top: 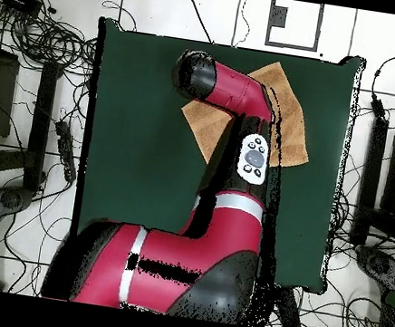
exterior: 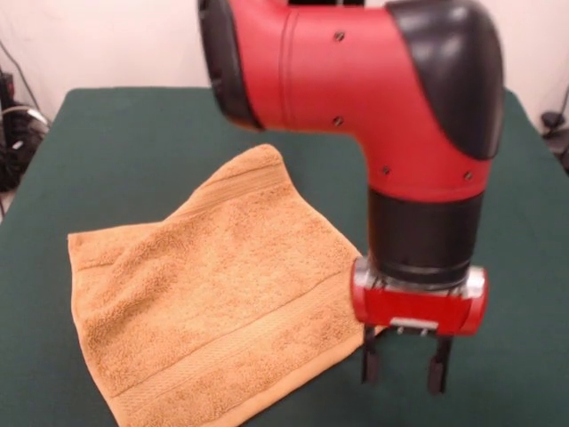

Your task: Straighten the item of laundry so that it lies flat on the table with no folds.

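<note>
One small orange-tan terry-cloth towel [exterior: 209, 302] is lying on the big dark green surface [exterior: 124, 142], and we are seeing its left side wrinkled in the front view. We are holding our black two-finger claw [exterior: 401, 360] just past the towel's right corner, right above the green cloth. Its fingers [exterior: 370, 358] are standing apart with nothing between them. Our red and black arm [top: 234, 94] is covering part of the towel in the overhead view.
</note>
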You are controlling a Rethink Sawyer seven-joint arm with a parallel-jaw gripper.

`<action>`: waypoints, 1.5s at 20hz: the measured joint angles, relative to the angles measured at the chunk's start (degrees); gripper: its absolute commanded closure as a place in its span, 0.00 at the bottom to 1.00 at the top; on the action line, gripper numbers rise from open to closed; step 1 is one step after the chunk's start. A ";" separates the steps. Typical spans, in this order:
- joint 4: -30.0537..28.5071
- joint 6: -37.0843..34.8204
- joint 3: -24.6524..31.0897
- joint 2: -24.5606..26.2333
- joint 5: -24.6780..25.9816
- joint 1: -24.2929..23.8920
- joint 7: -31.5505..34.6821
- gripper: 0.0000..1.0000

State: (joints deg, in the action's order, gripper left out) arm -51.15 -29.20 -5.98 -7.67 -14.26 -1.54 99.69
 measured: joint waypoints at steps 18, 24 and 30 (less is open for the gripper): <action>-19.74 2.33 -1.53 -16.00 -2.06 1.43 0.00 0.00; -24.09 6.58 -1.08 -17.29 -2.07 -0.73 0.00 0.00; -28.22 9.95 -1.05 -17.92 -2.08 -1.44 0.00 0.00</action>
State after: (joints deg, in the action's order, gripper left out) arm -79.38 -19.25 -7.03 -25.59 -16.34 -2.99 99.69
